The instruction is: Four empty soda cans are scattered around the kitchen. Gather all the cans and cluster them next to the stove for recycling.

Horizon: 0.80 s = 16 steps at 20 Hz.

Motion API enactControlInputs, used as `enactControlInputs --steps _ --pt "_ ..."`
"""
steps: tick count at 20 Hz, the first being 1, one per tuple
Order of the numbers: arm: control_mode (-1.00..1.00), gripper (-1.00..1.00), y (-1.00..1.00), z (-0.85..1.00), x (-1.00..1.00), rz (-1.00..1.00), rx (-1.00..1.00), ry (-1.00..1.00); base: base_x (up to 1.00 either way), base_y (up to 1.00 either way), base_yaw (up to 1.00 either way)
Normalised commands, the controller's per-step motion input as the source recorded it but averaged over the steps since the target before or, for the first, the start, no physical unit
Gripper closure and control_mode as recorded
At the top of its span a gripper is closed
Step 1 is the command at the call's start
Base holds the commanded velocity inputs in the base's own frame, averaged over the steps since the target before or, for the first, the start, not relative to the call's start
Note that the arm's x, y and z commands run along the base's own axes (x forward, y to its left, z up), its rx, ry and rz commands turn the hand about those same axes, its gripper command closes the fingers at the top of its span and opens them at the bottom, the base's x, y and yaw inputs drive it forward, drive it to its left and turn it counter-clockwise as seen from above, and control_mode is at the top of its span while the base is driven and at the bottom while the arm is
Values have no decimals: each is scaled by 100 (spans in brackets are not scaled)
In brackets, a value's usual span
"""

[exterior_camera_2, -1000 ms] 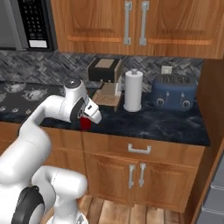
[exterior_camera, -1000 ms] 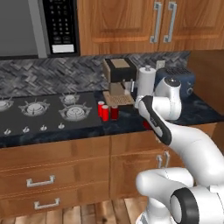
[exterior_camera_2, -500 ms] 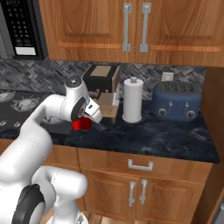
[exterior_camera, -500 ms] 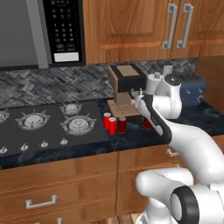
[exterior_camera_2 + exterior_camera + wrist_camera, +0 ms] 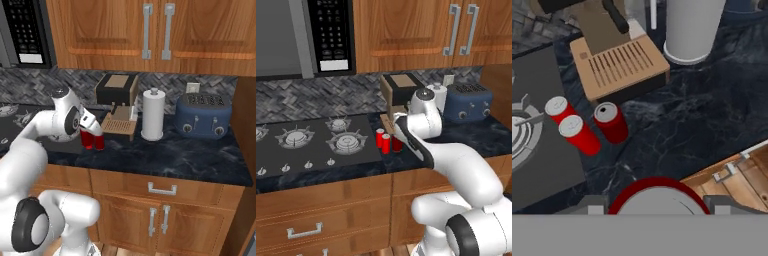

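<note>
My gripper [image 5: 656, 205] is shut on a red soda can [image 5: 657, 196] with a silvery top, which sits low between the two fingertips [image 5: 592, 205] in the hand view. Three more red soda cans [image 5: 610, 121] [image 5: 577, 133] [image 5: 558, 109] stand upright in a tight cluster on the dark counter, right beside the edge of the black stove [image 5: 542, 165]. From the left base view the cluster [image 5: 385, 140] is at the stove's [image 5: 316, 145] right edge, and the arm partly covers it. In the right base view my gripper [image 5: 92, 131] hangs over red cans [image 5: 94, 140].
A tan and black coffee machine [image 5: 619, 65] stands just behind the cans. To its right are a white paper-towel roll [image 5: 152, 114] and a blue toaster [image 5: 202, 116]. The microwave [image 5: 303, 35] hangs over the stove. The counter's front edge and drawers [image 5: 737, 170] lie at the front.
The whole scene has shifted in both base views, so the base has moved. The gripper still holds its can and is now closer to the cluster beside the stove.
</note>
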Motion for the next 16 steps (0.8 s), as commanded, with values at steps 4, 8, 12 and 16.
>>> enactControlInputs --steps 4,8,12,16 --pt "-100 100 35 -9 7 0 -9 4 0 0 0" --pt "-100 100 2 -5 0 0 -2 1 0 0 0" --pt "-100 100 0 -29 0 0 -4 2 0 0 0" --pt "-100 100 0 -32 0 0 0 1 0 0 0"
